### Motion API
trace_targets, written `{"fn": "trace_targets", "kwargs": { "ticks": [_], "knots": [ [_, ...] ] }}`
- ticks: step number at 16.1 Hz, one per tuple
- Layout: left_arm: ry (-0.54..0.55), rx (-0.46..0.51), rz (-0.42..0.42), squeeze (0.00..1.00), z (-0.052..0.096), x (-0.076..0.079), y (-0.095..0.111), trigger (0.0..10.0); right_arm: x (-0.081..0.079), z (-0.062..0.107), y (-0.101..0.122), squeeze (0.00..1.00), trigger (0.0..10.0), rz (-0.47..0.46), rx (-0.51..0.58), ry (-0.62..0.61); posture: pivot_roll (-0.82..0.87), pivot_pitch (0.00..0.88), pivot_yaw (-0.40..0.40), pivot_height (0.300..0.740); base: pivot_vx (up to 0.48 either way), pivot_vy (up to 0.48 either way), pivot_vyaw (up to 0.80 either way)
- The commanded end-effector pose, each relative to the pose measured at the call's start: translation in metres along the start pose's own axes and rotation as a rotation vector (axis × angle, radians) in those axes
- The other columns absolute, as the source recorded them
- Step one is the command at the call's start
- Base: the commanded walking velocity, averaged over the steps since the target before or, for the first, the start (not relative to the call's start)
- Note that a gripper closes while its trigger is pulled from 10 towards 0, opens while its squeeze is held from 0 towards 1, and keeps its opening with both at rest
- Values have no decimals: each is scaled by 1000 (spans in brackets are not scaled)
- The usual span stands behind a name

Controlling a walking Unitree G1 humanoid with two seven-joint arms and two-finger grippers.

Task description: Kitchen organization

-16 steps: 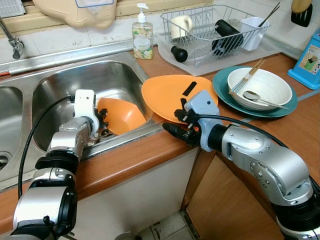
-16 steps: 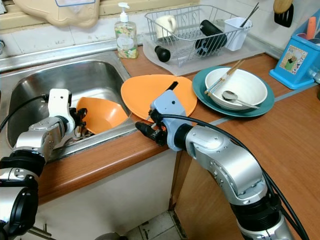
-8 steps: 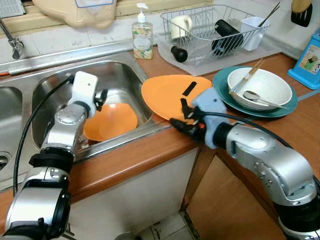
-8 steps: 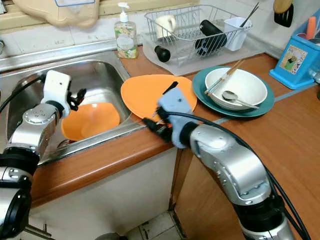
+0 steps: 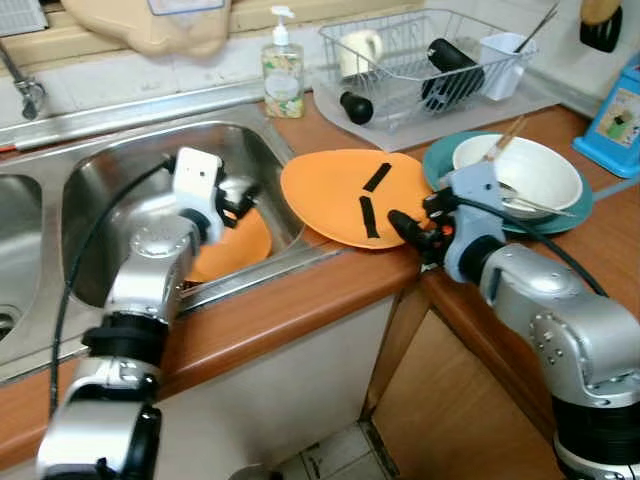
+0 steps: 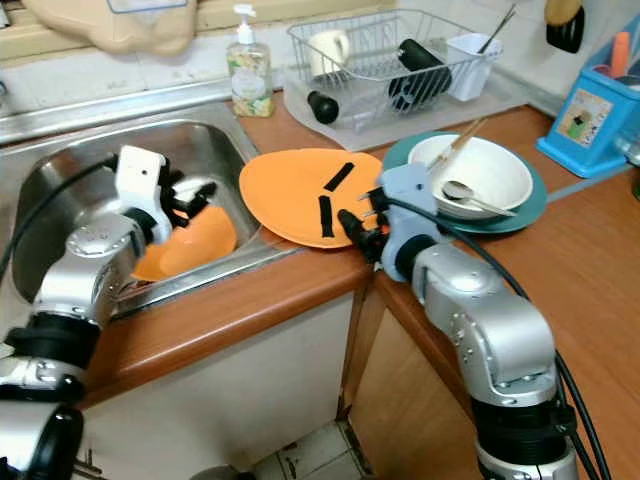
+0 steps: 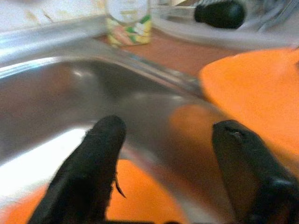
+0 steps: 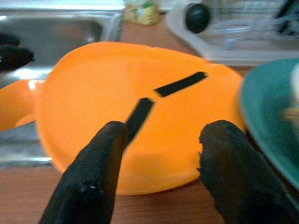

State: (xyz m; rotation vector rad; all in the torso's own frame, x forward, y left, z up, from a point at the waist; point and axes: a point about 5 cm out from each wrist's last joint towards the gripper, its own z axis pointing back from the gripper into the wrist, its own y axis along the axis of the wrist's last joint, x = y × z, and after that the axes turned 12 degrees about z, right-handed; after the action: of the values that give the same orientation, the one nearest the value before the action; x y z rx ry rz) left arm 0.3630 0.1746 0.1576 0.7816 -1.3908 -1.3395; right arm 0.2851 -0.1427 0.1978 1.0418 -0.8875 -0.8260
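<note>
- The right gripper point(image 5: 400, 224) sits at the near rim of the orange plate point(image 5: 335, 190), fingers spread with nothing between them; in the right wrist view the two black fingers point(image 8: 91, 184) frame the plate's near edge, which reads as lining up to take the plate by its rim.
- The orange plate lies flat on the wooden counter point(image 5: 300, 300), its far-left edge overhanging the sink point(image 5: 120, 170) (likely staged there for washing). Two black strips point(image 5: 377, 177) lie on its face; what they are I cannot tell.
- The left gripper point(image 5: 232, 197) hovers inside the sink basin above the orange bowl point(image 5: 235, 245), fingers apart and empty; the bowl rests tilted on the sink floor against the near wall.
- Just right of the orange plate, a white bowl point(image 5: 520, 170) sits on a teal plate point(image 5: 575, 200), with chopsticks point(image 5: 505, 135) and a spoon point(image 5: 520, 195) resting in it, stacked as used dishes.
- Farther back, a soap dispenser point(image 5: 284, 70) stands by the sink rim within reach; its label is printed, but nothing on it is legible.
- The wire dish rack point(image 5: 430, 55) on its drain tray holds a mug point(image 5: 362, 47), a black cylinder and a white cutlery holder, set to drip dry.
- A blue box point(image 5: 620, 120) at the far right carries a picture; no writing is readable.
</note>
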Motion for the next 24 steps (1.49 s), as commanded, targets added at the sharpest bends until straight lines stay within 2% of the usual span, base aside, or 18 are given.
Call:
{"fn": "trace_targets", "kwargs": {
  "ticks": [1,3,4,5,6,7,10,12,13,17,19,24],
  "knots": [
    [-15,17,51,1000,1,2,7,10000,2,1,-1,1000,10000,-25,-12,-10,-170,0,57,740,0,0,0],
    [-34,-21,302,1000,0,7,7,10000,8,0,-4,1000,10000,-82,-40,-68,-172,0,53,740,0,0,0],
    [-43,-24,357,1000,0,9,8,10000,9,0,-5,1000,10000,-95,-45,-74,-170,0,53,740,0,0,0],
    [-53,-30,457,992,-2,12,10,10000,10,-1,-5,941,10000,-113,-53,-80,-168,0,51,740,0,0,0],
    [-73,-45,513,333,-3,15,10,10000,10,-2,-6,298,10000,-121,-62,-81,-167,0,52,740,0,0,0],
    [-77,-65,525,0,-5,18,7,10000,9,-4,-7,0,10000,-129,-74,-75,-166,0,52,740,0,0,0],
    [-90,-124,579,0,-9,26,-2,10000,4,-9,-12,0,10000,-161,-104,-56,-164,0,64,740,0,0,0],
    [-3,-164,561,0,-13,21,-8,10000,0,-15,-15,0,10000,-179,-112,-46,-169,0,78,740,0,0,0],
    [7,-172,571,0,-14,19,-10,10000,-2,-18,-15,0,10000,-190,-110,-35,-168,0,81,740,0,0,0],
    [-16,-177,606,0,-18,24,-9,10000,-8,-25,-13,0,10000,-211,-94,2,-167,0,89,740,0,0,0],
    [-40,-174,642,0,-20,27,-9,10000,-16,-29,-12,0,10000,-201,-84,54,-168,0,93,740,0,0,0],
    [-50,-188,666,0,-23,30,-15,10000,-32,-32,-8,0,10000,-191,-43,148,-164,0,90,740,0,0,0]
  ]
}}
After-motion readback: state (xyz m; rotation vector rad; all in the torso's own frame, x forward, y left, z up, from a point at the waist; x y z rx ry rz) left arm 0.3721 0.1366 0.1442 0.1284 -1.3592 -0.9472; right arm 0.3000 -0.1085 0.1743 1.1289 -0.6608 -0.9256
